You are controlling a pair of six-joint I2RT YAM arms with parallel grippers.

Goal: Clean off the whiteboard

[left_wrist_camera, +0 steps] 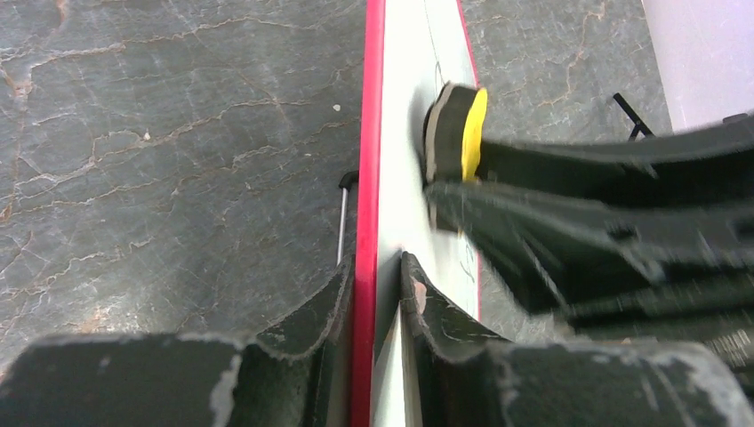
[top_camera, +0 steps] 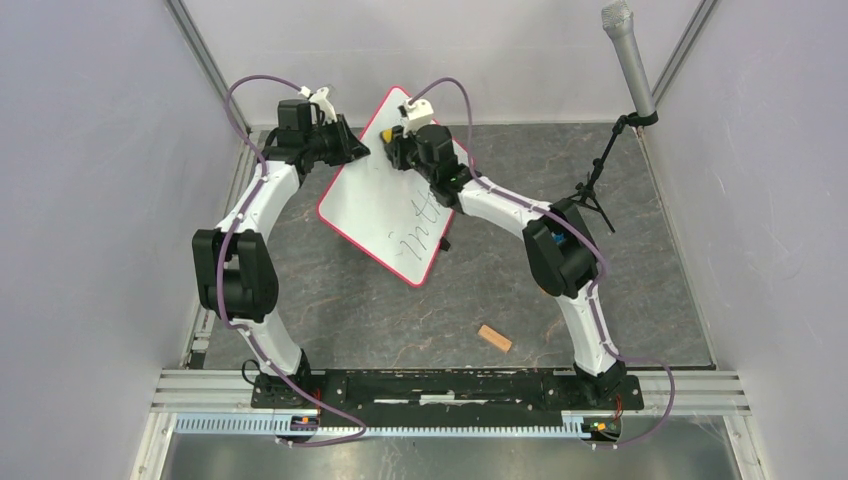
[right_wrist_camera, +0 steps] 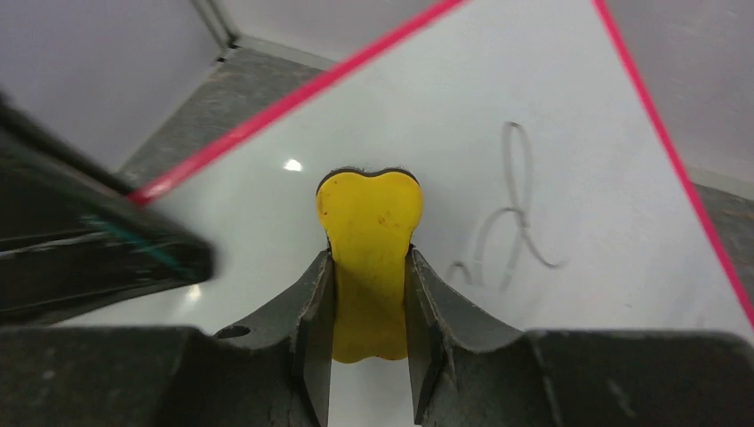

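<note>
The whiteboard (top_camera: 370,205) is a white board with a thin red rim, tilted up off the table, with black handwriting (top_camera: 415,235) on its lower part. My left gripper (top_camera: 353,148) is shut on the board's left edge; in the left wrist view its fingers clamp the red rim (left_wrist_camera: 369,133) from both sides, meeting at the left gripper (left_wrist_camera: 378,285). My right gripper (right_wrist_camera: 369,267) is shut on a yellow eraser (right_wrist_camera: 369,222), which presses against the white face near a faint grey scrawl (right_wrist_camera: 509,213). The eraser (left_wrist_camera: 464,133) also shows edge-on against the board.
A small tan block (top_camera: 494,338) lies on the dark marbled table in front of the board. A grey microphone (top_camera: 628,58) on a black stand (top_camera: 598,190) rises at the back right. Pale walls close in both sides and the back.
</note>
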